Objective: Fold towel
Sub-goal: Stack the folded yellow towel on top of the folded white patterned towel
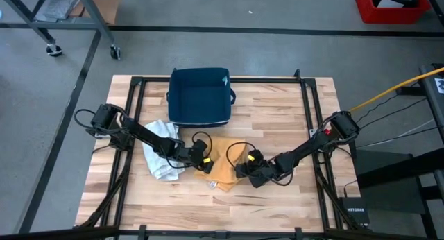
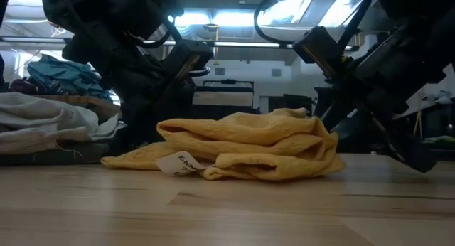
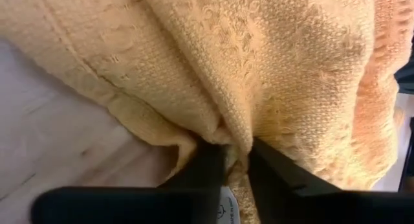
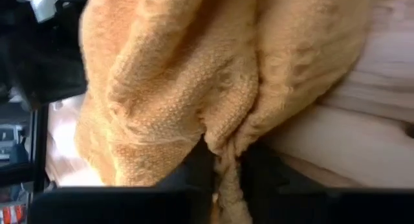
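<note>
A crumpled yellow towel (image 1: 222, 167) lies in a heap on the wooden table (image 1: 291, 115), near its front middle; in the low view the towel (image 2: 249, 143) rests on the tabletop with a white label (image 2: 181, 163) at its near side. My left gripper (image 1: 202, 160) is at the towel's left edge and my right gripper (image 1: 246, 169) at its right edge. Each is shut on a bunch of the cloth. My left gripper (image 3: 236, 162) pinches a bunched fold of the towel's left edge (image 3: 238, 143) between its two fingers (image 3: 207, 169), several layers thick. The fingers slant down from the table's left. The towel still lies on the table. My right gripper (image 4: 226, 166) pinches a gathered fold at the towel's right edge (image 4: 226, 149) between its two fingers (image 4: 260, 162). The fingers slant down from the table's right. The cloth bulges above the fingers, and the rest of the towel lies slack on the table.
A white cloth (image 1: 161, 157) lies heaped under my left arm, left of the towel. A dark blue bin (image 1: 200, 96) stands at the table's far middle. A black frame (image 1: 312, 108) runs around the table's edges. Bare wood shows at the near edge and far right.
</note>
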Robot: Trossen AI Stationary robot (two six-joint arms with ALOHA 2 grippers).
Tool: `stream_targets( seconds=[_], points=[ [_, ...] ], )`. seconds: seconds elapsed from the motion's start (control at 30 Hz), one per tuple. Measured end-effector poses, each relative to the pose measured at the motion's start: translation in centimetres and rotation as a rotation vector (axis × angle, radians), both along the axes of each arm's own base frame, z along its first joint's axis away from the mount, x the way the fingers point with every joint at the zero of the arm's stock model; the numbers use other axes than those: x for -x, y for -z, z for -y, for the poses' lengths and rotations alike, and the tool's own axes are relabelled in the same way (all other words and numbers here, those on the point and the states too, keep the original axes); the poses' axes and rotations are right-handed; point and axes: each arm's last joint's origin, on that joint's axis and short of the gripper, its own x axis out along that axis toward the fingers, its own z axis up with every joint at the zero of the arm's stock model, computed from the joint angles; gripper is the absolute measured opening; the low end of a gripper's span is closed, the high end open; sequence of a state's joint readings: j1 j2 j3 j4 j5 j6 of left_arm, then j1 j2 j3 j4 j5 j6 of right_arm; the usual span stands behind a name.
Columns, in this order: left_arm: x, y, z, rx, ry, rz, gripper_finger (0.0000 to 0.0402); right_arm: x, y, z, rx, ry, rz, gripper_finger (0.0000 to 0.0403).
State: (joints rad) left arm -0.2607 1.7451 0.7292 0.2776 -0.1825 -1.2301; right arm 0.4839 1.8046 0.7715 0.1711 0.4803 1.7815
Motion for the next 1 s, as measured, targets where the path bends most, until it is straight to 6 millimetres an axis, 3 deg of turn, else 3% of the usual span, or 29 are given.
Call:
stream_targets(
  seconds=[0.07,0.17,0.3,0.57,0.83,1.0],
  points=[
    [0.0,-0.3,0.0,0.002,0.0,0.008,0.0037,-0.1,-0.1,-0.1,0.023,-0.019,0.012,0.0025],
    [0.1,-1.2,0.0,-0.01,0.016,0.038,0.001,-0.3,-0.3,-0.1,0.042,-0.026,0.043,0.0025],
    [0.4,-2.9,-0.1,-0.024,0.035,0.091,0.0013,-0.8,-0.9,-0.3,0.045,-0.034,0.119,0.0048],
    [1.3,-5.7,0.0,-0.023,0.056,0.16,0.0005,-2.0,-2.9,-0.7,0.096,-0.035,0.339,0.0024],
    [4.5,-8.9,0.4,-0.057,0.066,0.121,0.0003,-2.6,-4.4,-0.8,0.083,-0.022,0.472,0.003],
    [6.8,-11.0,0.1,-0.079,0.026,0.126,0.0002,-4.0,-6.0,-0.5,0.137,-0.019,0.508,0.0025]
  ],
)
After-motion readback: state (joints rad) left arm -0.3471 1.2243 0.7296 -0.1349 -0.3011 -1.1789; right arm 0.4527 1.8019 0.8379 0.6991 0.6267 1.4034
